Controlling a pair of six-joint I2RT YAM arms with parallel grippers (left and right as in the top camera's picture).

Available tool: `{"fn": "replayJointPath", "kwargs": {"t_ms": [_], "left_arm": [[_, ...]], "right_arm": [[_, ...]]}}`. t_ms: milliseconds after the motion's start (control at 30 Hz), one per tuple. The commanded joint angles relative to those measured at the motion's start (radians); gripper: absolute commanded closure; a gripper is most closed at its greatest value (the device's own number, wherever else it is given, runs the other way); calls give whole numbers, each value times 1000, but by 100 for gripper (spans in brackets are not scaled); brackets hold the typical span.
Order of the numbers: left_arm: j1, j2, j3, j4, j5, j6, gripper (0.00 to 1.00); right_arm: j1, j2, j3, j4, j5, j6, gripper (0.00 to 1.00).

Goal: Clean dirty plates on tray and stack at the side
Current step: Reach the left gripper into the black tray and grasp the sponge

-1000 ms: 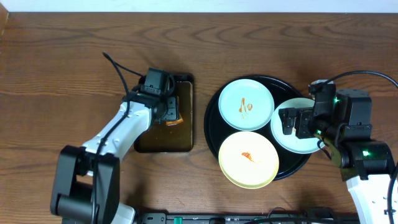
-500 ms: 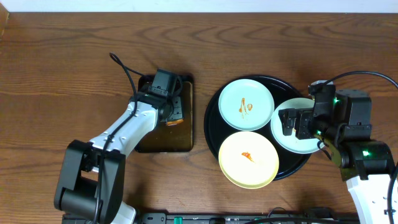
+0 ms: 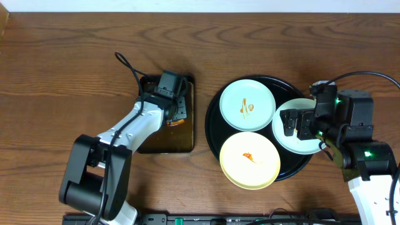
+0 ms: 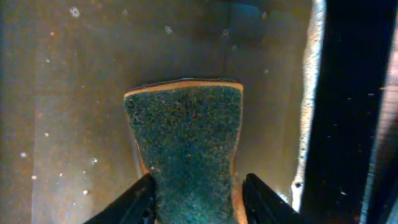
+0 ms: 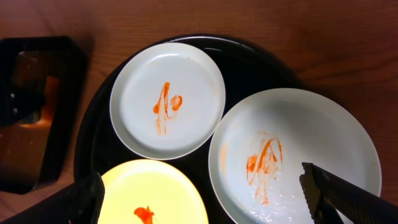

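Sitting smeared on the round black tray [image 3: 213, 119], three plates [image 5: 166, 99] lie below the right gripper [image 5: 202, 180], its fingers spread wide apart over the nearest bluish-white one. The left gripper [image 4: 196, 190] straddles a green sponge [image 4: 186, 137] inside the rectangular tray [image 3: 164, 145]; whether it is squeezing the sponge cannot be told.

White arms [image 3: 125, 134] with black joints, black right gripper [image 5: 202, 174] — looping black cables [image 3: 132, 75], green lights [image 3: 368, 153]
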Motion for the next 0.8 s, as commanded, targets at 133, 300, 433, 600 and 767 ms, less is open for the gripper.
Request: {"fn": "replayJointPath", "kwargs": {"t_ms": [133,300,433,600,767], "left_arm": [[-2,35,2,-12,-12,-4,75],[-1,18,3,-38,-12,-4,92],[-1,-46,8,-66,-12,0,93],[1,-159,8,-103,-13,20,93],[3,-242,8,-117,-11,19,92]], "right_arm": [[4,0,19,-5,-9,13,1],[4,6,19,9,-9,13,3],[5,37,19,60,-10,13,21],[5,105,42,100,-40,3,33],[5,236,172,36,-43,-53,32]]}}
